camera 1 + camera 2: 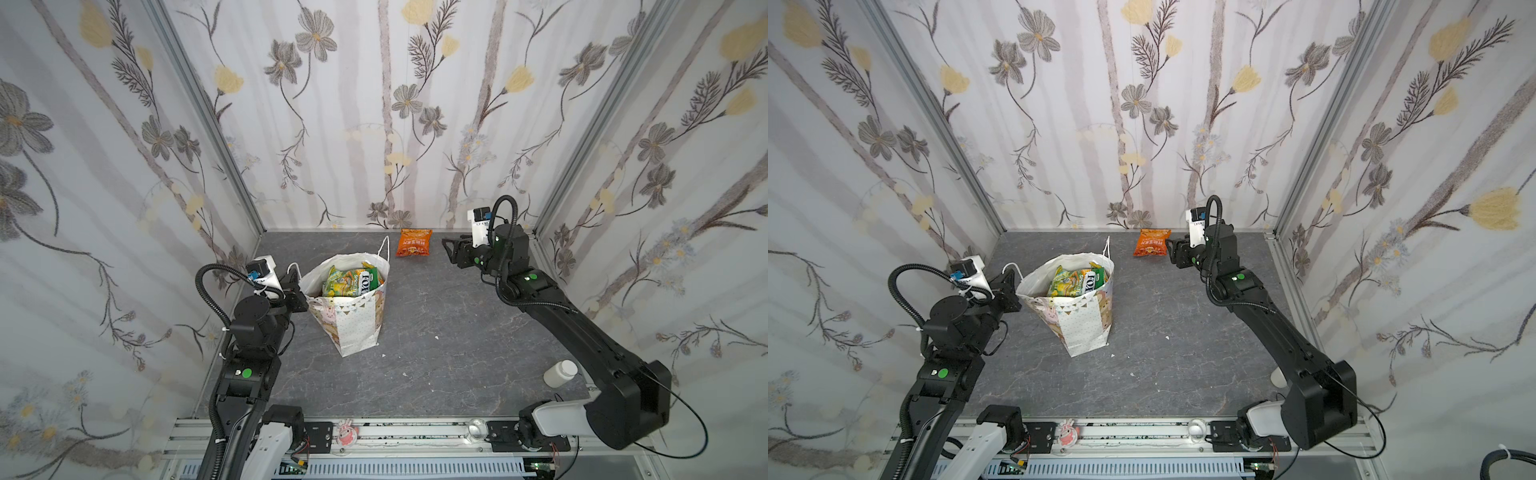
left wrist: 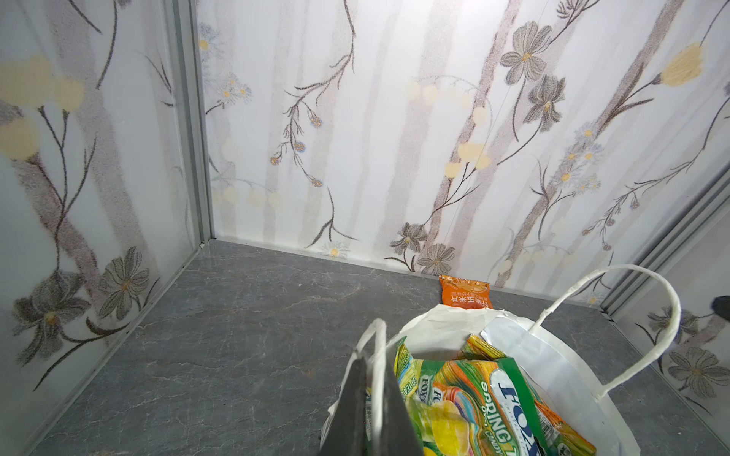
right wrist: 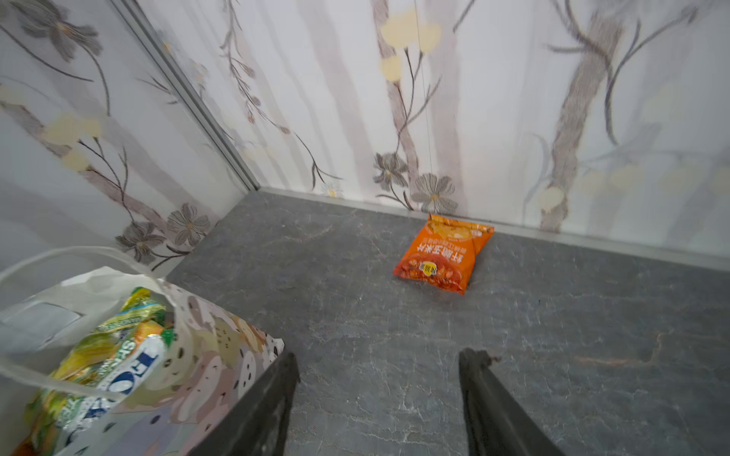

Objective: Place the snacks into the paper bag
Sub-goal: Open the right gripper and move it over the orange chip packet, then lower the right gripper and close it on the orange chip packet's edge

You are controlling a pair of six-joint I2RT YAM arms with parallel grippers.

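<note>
The white paper bag [image 1: 353,328] [image 1: 1080,332] stands left of centre, with green-yellow FOX'S snacks [image 1: 353,279] [image 1: 1077,280] [image 2: 474,402] inside it. My left gripper [image 1: 296,283] [image 2: 373,355] is shut on the bag's left rim at the cord handle [image 2: 380,347]. One orange snack packet [image 1: 414,242] [image 1: 1152,242] [image 3: 444,256] lies flat by the back wall. My right gripper [image 1: 451,249] [image 1: 1171,249] [image 3: 377,359] hovers just right of that packet, open, with only bare floor between its fingers.
A white bottle [image 1: 560,373] lies near the right arm's base. A small red-pink object [image 1: 345,432] and a clear round piece [image 1: 477,428] sit on the front rail. Patterned walls close in the back and both sides; the bag's second handle [image 1: 384,249] sticks up.
</note>
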